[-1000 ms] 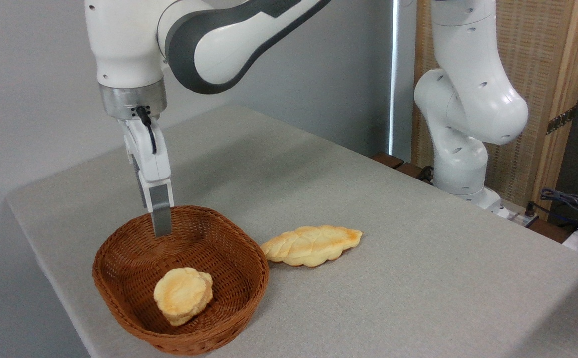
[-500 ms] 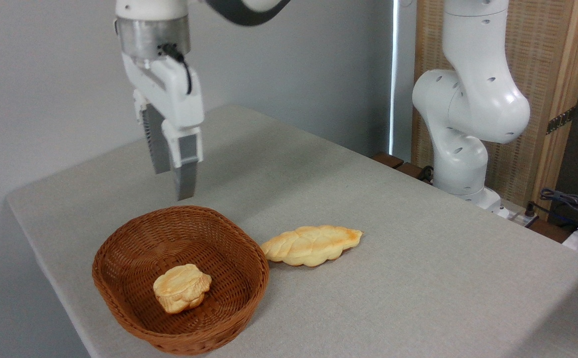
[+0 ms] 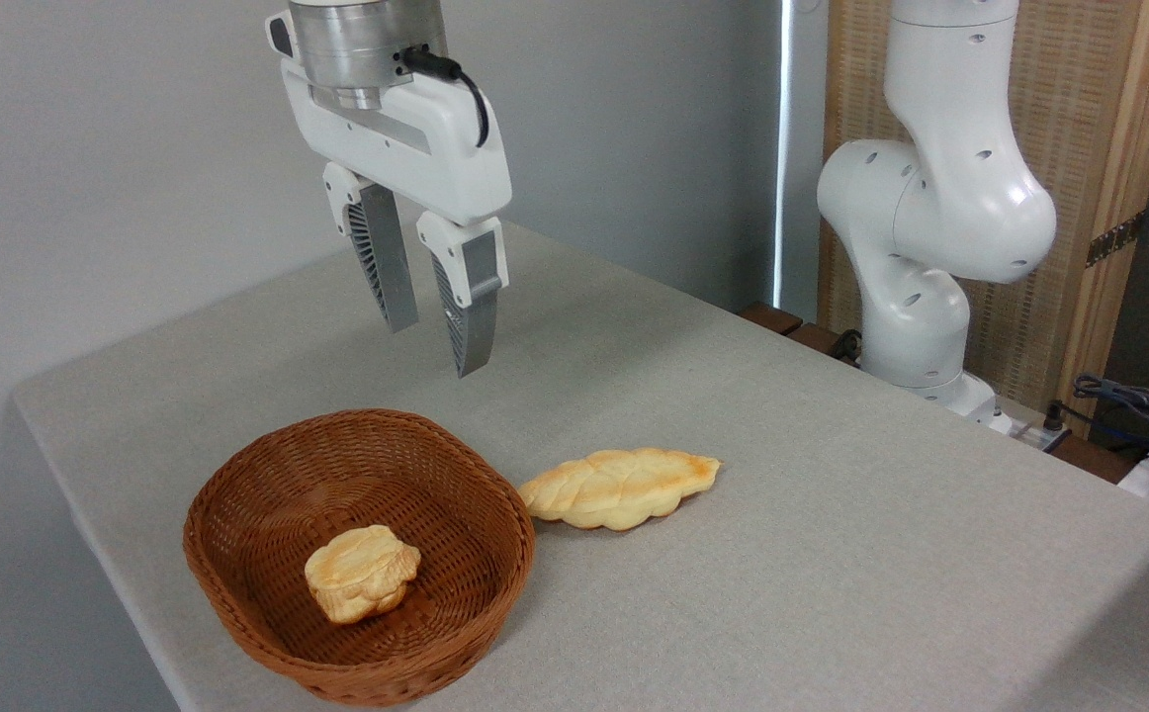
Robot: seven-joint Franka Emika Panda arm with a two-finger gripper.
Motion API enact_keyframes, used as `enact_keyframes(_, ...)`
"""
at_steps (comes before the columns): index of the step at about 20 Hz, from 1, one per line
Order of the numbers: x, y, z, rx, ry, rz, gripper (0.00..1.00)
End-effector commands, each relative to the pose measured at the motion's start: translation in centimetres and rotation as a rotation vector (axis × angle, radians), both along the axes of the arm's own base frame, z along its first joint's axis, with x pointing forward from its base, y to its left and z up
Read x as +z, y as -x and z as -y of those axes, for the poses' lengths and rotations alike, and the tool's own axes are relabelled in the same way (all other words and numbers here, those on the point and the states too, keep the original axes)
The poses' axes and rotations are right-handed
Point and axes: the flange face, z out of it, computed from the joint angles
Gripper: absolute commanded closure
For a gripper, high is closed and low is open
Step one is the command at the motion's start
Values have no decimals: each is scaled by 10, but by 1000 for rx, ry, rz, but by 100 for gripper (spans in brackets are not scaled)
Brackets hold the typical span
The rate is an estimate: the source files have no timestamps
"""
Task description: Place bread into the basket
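The bread (image 3: 362, 572), a small golden bun with a lobed top, lies inside the brown wicker basket (image 3: 238, 583) near its front. The basket stands at the table's front left. My gripper (image 3: 436, 346) hangs well above the basket's far rim and a little to its right, open, with nothing between its two grey fingers (image 3: 389, 267).
A long pale braided loaf (image 3: 619, 487) lies on the grey tablecloth just right of the basket, touching or nearly touching its rim. The arm's white base (image 3: 916, 326) stands at the table's back right. Cables (image 3: 1128, 405) lie at the far right edge.
The gripper has risen out of the basket and moved right, turning so both fingers show. The bun, tilted a second ago, has settled flat in the basket.
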Motion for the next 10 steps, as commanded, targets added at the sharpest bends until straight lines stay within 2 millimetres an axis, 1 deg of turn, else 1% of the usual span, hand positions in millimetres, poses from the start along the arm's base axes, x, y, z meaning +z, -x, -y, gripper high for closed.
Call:
enact_keyframes(1,7,2,-11,27,-11,-6,0)
enact_keyframes(10,8,0,-13,14,-6,5,0)
